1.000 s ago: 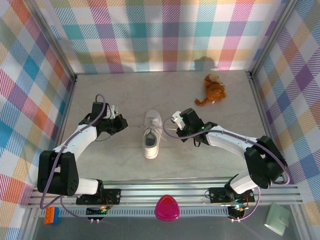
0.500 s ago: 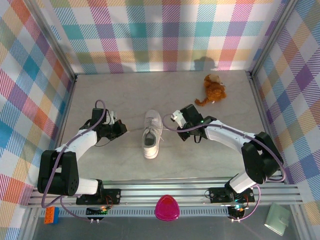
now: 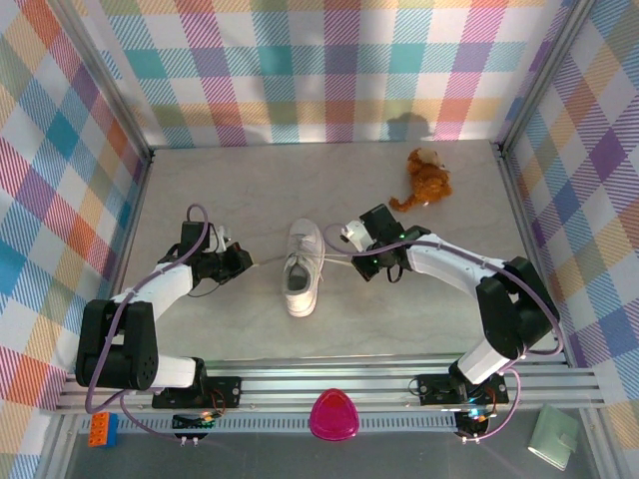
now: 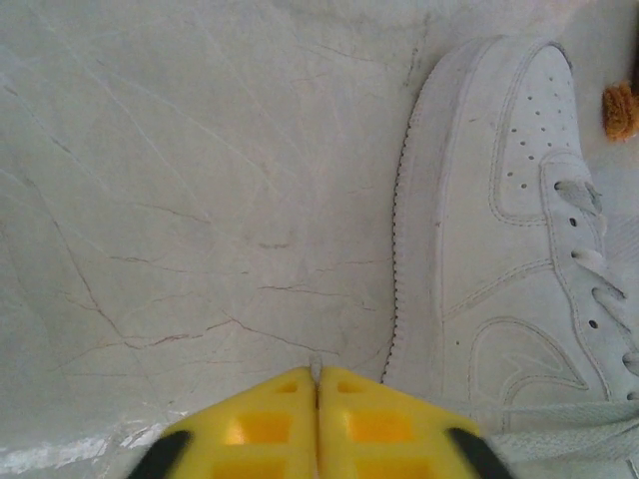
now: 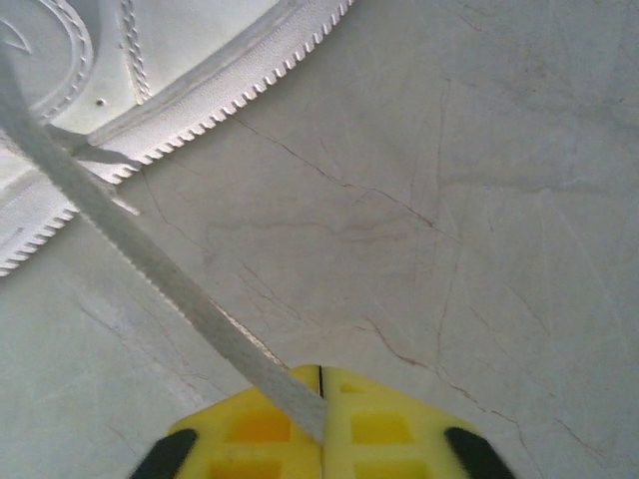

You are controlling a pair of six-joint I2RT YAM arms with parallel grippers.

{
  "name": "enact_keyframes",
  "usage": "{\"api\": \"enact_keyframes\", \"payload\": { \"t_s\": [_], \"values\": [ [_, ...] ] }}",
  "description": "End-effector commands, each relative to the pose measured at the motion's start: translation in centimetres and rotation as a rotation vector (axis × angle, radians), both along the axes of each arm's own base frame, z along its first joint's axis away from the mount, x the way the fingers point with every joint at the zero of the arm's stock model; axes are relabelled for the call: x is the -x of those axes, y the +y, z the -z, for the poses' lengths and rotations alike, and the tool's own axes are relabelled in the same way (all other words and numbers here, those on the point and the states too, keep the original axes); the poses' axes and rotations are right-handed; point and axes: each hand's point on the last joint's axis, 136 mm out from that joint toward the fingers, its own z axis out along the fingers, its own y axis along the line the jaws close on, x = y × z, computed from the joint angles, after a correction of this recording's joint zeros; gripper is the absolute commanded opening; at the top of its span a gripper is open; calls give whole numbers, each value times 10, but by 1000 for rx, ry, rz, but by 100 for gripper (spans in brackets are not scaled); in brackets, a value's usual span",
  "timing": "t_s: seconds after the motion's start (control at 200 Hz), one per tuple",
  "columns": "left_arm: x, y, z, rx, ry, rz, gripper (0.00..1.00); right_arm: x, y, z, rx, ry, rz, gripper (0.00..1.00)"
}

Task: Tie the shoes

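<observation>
Okay, sneaker (image 3: 304, 269) sits mid-desk (image 3: 399, 329), upright on its sole, between the two arms. Long axis runs near-to-far, slightly tilted. Toe points at the far wall, heel toward the arm bases. Left fingers (image 4: 250, 429) are just beside the shoe's left side, pressed together with a sliver of white at the seam. Left lace (image 4: 569, 417) runs from the lacing toward them, so they look pinched on it. Right fingers (image 5: 379, 429) are near the shoe's right side, closed on the right lace (image 5: 150, 249), which stretches straight and taut to the shoe. Both laces run sideways, across the long axis. Plush toy (image 3: 426, 180) lies far right, well apart.
</observation>
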Motion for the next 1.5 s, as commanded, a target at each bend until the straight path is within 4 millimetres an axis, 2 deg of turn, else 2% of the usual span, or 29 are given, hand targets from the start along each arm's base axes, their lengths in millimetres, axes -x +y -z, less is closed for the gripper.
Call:
{"api": "enact_keyframes", "payload": {
  "t_s": [0.0, 0.065, 0.23, 0.47, 0.565, 0.655, 0.715, 0.735, 0.76, 0.825, 0.885, 0.96, 1.065, 1.13, 1.21, 1.26, 1.335, 1.39, 1.495],
  "values": [
    [-8, 16, -14, -39, -15, -57, 39, 1, 0, -21, -55, 10, 9, 45],
    [-12, 23, -31, -81, -52, -68, 47, -1, -2, -34, -75, -17, 27, 51],
    [-15, 36, -67, -138, -126, -87, 48, -5, -17, -67, -123, -90, 99, 55],
    [-15, 32, -75, -136, -132, -54, 46, -5, -32, -82, -144, -129, 167, 56],
    [-15, 36, -88, -182, -167, -37, 46, -7, -42, -90, -137, -184, 206, 57],
    [-15, 49, -107, -279, -218, -39, 49, -13, -60, -102, -127, -259, 300, 64],
    [-15, 61, -123, -361, -266, -57, 54, -18, -78, -110, -98, -327, 372, 73],
    [-15, 66, -127, -391, -282, -69, 57, -19, -85, -114, -89, -355, 399, 88],
    [-15, 71, -133, -427, -310, -73, 61, -21, -95, -117, -76, -385, 437, 100],
    [-14, 77, -147, -505, -404, -59, 78, -24, -118, -121, -54, -439, 525, 99],
    [-11, 91, -154, -574, -448, -115, 89, -26, -137, -119, -46, -457, 588, 99],
    [-6, 104, -152, -636, -473, -171, 94, -25, -159, -114, -41, -473, 662, 99],
    [-2, 126, -139, -694, -463, -305, 95, -23, -185, -105, -64, -548, 758, 99],
    [-8, 124, -130, -704, -498, -285, 100, -20, -193, -93, -78, -632, 759, 99],
    [-11, 120, -104, -689, -481, -264, 100, -16, -202, -74, -82, -702, 760, 99],
    [-11, 117, -88, -670, -470, -252, 100, -15, -209, -59, -87, -675, 787, 99],
    [-9, 115, -68, -651, -500, -259, 100, -18, -212, -46, -101, -616, 812, 99],
    [-5, 114, -60, -646, -549, -271, 100, -23, -207, -41, -121, -613, 791, 99],
    [-6, 112, -57, -630, -652, -290, 100, -35, -201, -39, -177, -640, 759, 99]
  ]
}}
